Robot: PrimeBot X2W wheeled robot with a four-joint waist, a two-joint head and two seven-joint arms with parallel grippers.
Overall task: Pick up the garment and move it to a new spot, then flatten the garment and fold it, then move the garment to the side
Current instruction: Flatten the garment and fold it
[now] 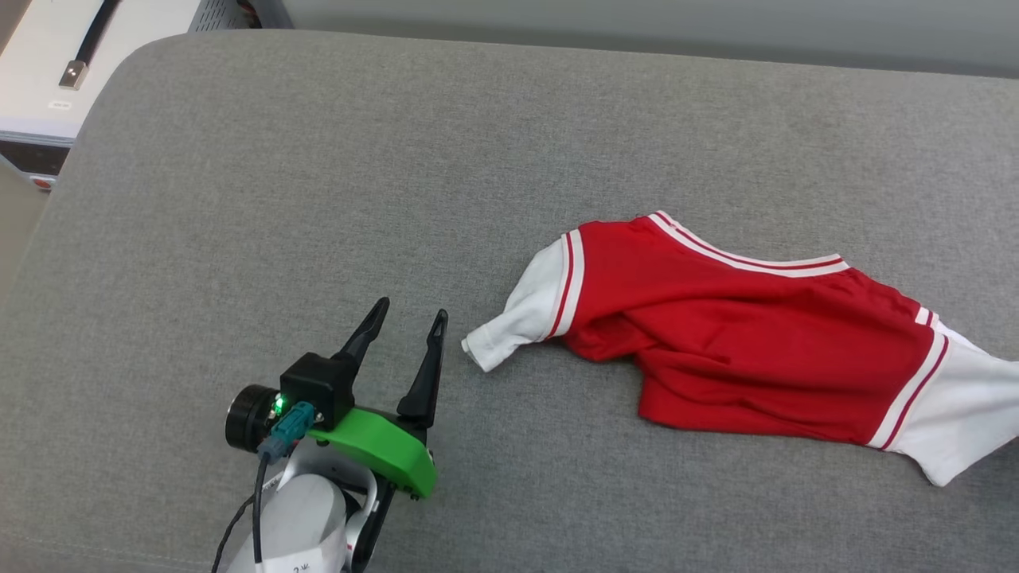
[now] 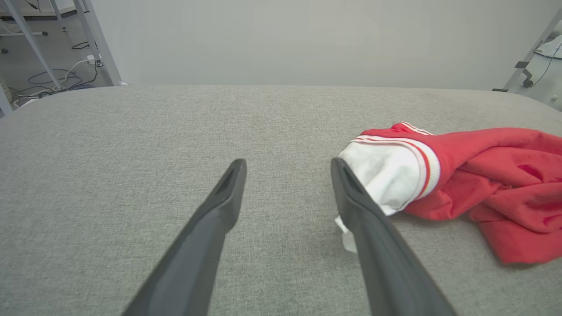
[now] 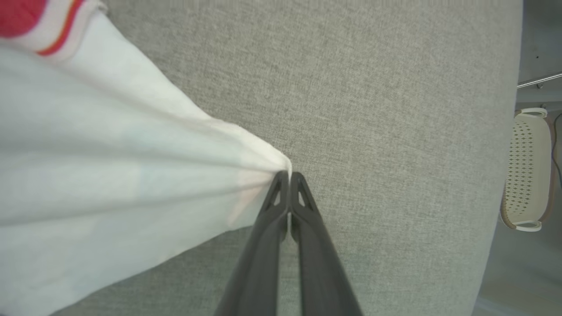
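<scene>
A crumpled red soft-fabric T-shirt with white sleeves and striped trim [image 1: 756,342] lies on a grey woven fabric surface [image 1: 318,159], towards its right edge. The left gripper [image 1: 411,310], near the front edge, has its two dark fingers spread wide and empty, just beside one white sleeve. The right gripper [image 3: 290,174] is clamped tight on the other white sleeve's edge, and the cloth fans out from it.

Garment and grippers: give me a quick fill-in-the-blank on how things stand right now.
1. The right gripper is shut on a ____ sleeve of the garment.
2. The left gripper is ____ and holds nothing.
3. The garment lies on a ____ fabric surface.
Missing words: white; open; grey.
</scene>
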